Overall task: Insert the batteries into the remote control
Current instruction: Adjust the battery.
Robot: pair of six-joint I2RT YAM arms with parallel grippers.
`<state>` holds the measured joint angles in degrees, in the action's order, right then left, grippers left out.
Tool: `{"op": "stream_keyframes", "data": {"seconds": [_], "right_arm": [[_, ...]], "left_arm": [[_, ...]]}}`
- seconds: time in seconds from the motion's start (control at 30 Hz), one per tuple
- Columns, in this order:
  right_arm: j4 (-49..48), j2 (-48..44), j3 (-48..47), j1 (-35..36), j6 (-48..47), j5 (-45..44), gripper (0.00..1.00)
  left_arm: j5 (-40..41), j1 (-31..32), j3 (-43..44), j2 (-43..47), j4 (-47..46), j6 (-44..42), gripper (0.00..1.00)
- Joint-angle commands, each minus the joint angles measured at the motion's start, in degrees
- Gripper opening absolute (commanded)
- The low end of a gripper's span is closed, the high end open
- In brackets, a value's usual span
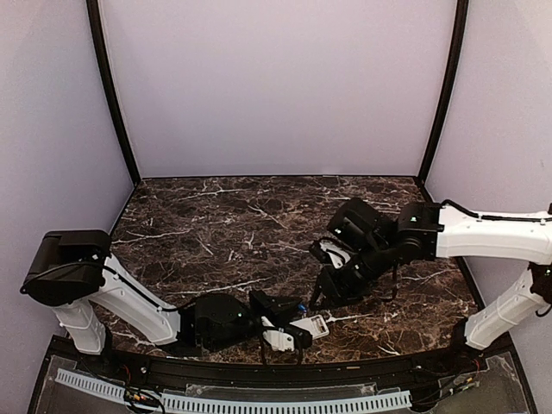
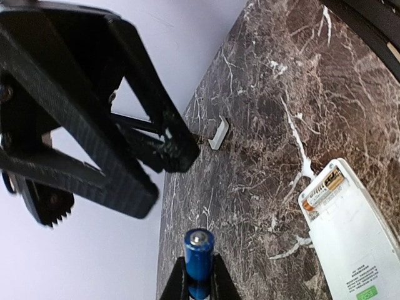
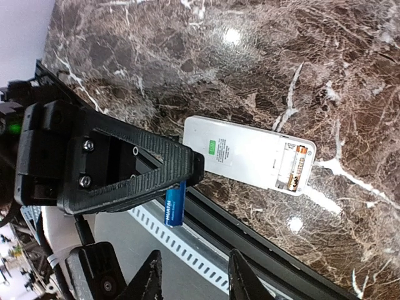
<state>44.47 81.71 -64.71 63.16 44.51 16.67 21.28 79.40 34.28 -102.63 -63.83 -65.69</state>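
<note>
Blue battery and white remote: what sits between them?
Nothing but bare marble table, as the left wrist view shows. The left gripper holds the blue battery apart from the remote control; a small white piece lies farther off.

Top cam sits high behind the near edge, looking down toward the far side, wide on the whole counter [image 1: 216, 216]. Both wrist cams are close in at the near edge: left one low and grazing, right one looking down. We get the remote control [image 1: 316, 326] in all three, battery [image 2: 199, 253] in both wrist views.
</note>
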Motion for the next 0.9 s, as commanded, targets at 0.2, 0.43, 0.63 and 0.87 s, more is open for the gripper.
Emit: {"op": "stream_keyframes", "data": {"seconds": [0.2,0.43,0.63,0.87], "right_arm": [[-10.17,-12.56,6.49,8.16,13.98,-19.38,0.50],[-7.59,-9.44,3.48,13.07,16.79,-27.82,0.42],[-8.37,-9.05,4.55,13.17,17.10,-27.93,0.35],[-8.59,-10.33,5.16,13.21,16.79,-29.75,0.19]], "left_arm": [[-4.28,-0.12,-0.38,5.73,-1.42,14.86,0.00],[-6.22,-0.12,2.90,6.42,3.14,21.77,0.00],[-7.04,-0.20,4.89,6.58,5.91,23.78,0.00],[-7.30,-0.20,5.88,6.48,7.74,23.48,0.00]]}}
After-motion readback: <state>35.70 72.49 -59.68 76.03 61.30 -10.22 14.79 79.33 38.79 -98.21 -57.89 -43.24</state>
